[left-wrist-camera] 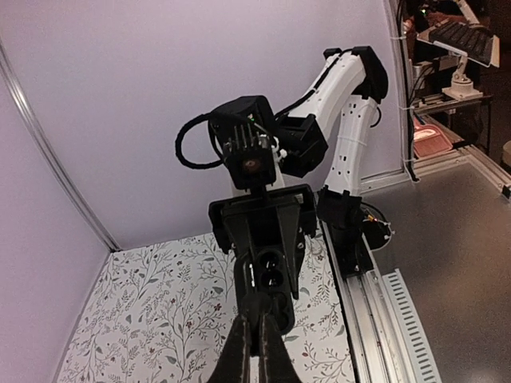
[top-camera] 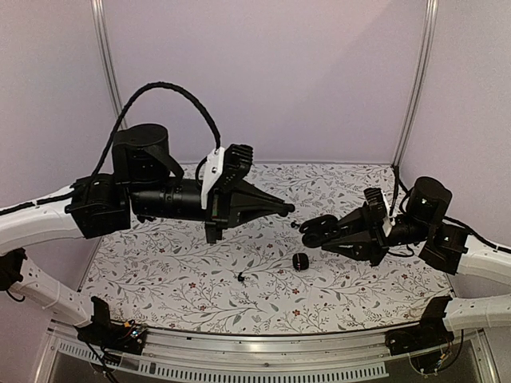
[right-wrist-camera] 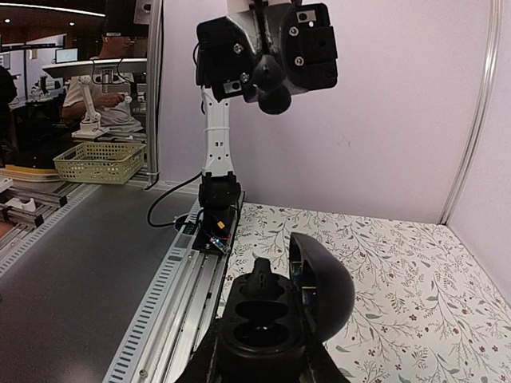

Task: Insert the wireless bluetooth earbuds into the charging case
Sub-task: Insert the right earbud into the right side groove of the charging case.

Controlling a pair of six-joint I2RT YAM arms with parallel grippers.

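Above the worktop, right claw gripped the open charging case, wells empty; left claw was pinched shut, contents unclear. Two earbud-like things lay on the worktop; so tiny, they could skid away under a closing claw.

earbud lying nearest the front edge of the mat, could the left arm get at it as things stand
Probably yes: the earbud lies on bare mat, nothing over it, with the left gripper raised beyond it. Its jaws are shut, so they must open first.
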